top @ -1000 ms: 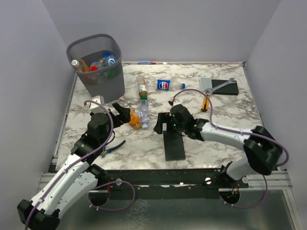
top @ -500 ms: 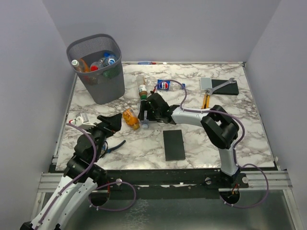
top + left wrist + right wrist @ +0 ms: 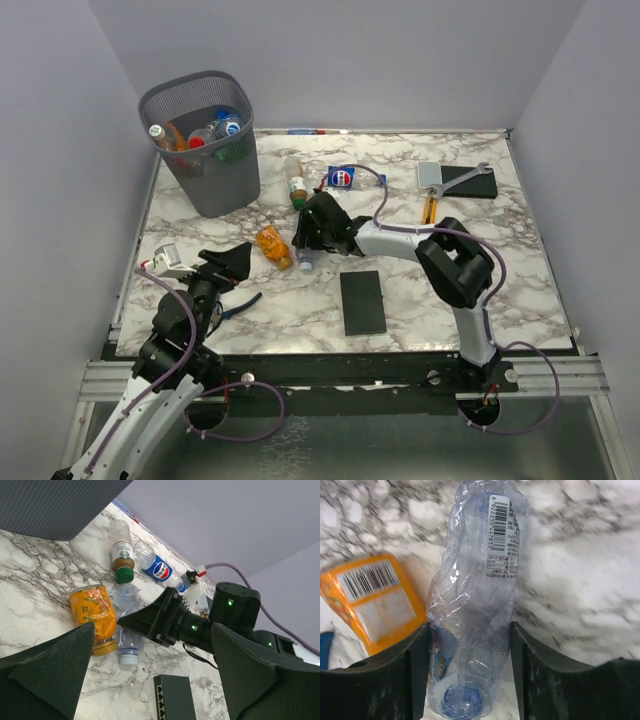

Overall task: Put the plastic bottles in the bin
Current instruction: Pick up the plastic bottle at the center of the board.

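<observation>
A crushed clear bottle with a blue cap lies on the marble, and my right gripper is shut on it, both fingers pressing its sides. From above, that gripper sits over the bottle, whose blue cap pokes out. An orange bottle lies just left of it, touching. A green-capped bottle and a blue-labelled bottle lie further back. The grey mesh bin at the back left holds several bottles. My left gripper hangs open and empty, left of the orange bottle.
A black slab with ports lies near the front middle. Blue-handled pliers lie by my left arm. At the back right are another black slab, a wrench and orange-handled pliers. Walls enclose three sides.
My right arm swung left from the front slab to the clear bottle, and its jaws closed onto it. My left arm drew back toward the near left, staying open.
</observation>
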You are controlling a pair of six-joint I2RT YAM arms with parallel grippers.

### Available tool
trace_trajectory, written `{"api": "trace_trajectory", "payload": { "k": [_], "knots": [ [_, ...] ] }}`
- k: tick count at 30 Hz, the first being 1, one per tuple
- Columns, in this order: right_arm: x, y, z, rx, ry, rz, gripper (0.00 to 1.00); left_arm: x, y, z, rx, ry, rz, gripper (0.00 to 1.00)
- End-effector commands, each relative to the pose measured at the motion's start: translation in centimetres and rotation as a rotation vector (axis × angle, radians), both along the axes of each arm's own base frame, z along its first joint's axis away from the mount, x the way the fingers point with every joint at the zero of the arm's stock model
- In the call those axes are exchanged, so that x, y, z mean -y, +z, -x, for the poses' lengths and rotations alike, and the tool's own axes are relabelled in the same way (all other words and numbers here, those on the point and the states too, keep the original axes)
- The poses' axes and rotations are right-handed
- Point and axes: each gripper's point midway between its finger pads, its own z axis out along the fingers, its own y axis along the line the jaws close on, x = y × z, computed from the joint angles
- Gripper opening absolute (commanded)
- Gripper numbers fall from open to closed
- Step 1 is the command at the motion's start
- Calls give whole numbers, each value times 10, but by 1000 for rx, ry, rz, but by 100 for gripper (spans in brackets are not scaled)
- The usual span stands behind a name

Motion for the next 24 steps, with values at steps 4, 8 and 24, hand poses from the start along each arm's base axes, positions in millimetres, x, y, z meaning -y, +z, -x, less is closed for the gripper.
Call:
{"api": "trace_trajectory", "payload": {
  "k": [4,8,24],
  "knots": [
    [63,28,47,38,2,25,40,7,0,2,34,-42,17,99],
    [92,91,71,162,-19,-110,39,44,1,2,64,-217,54,99],
    [165,225,121,510,-223,-820,36,199,47,39,238,-928,73,99]
  ]
}}
